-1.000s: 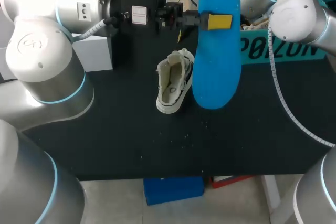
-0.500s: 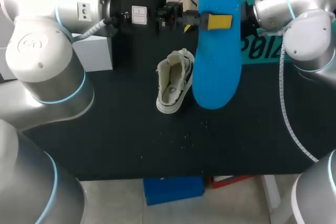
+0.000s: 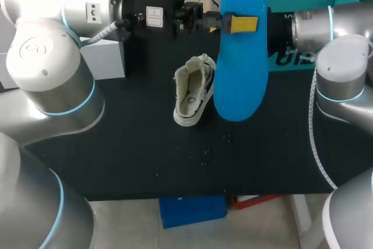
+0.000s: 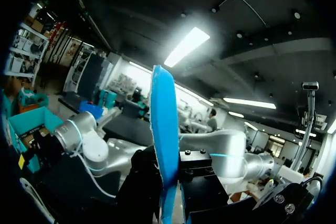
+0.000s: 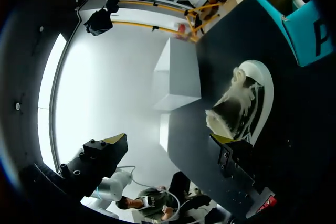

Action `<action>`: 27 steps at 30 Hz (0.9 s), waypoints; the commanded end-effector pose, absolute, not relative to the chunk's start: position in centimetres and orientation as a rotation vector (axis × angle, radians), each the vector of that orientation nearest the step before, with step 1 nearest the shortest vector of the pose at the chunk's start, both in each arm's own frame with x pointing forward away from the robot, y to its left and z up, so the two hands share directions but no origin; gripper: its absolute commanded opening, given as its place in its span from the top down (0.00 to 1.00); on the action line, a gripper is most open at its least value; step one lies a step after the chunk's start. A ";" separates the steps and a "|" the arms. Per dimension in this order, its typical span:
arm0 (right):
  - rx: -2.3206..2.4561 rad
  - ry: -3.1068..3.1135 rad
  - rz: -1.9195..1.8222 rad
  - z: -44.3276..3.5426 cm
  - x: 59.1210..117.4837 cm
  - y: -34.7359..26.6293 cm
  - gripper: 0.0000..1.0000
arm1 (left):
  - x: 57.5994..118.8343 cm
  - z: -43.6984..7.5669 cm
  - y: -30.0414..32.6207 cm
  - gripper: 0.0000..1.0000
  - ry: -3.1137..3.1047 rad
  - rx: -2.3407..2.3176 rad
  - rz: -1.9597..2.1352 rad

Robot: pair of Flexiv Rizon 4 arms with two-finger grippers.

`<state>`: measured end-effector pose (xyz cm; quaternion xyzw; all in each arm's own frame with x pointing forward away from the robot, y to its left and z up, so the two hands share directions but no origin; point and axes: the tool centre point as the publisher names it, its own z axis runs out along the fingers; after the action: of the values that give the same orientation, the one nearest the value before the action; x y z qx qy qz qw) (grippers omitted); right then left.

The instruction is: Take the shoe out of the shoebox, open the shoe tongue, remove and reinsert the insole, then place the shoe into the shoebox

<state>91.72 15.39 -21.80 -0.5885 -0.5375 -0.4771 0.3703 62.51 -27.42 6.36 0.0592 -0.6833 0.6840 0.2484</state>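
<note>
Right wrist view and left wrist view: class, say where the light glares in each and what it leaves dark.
Right wrist view: a broad white glare washes out everything beside the table, while the shoe is partly dark. Left wrist view: the insole is backlit, and the left gripper holding it is nearly black.

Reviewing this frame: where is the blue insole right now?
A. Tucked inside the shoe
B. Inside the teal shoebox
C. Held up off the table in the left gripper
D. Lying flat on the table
C: in the head view the left gripper is shut on the blue insole, holding it in the air, apart from the shoe lying on the table.
</note>
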 end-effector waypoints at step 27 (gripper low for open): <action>-1.395 -1.234 -1.268 -22.6 91.5 15.2 0.00 | 62.7 -2.1 -27.6 1.00 -2.203 -0.039 1.856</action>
<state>91.44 15.06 -22.57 -0.5589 -0.4952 -0.5075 0.4301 62.63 -28.15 -0.83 -0.0111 -0.7725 0.6217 0.1287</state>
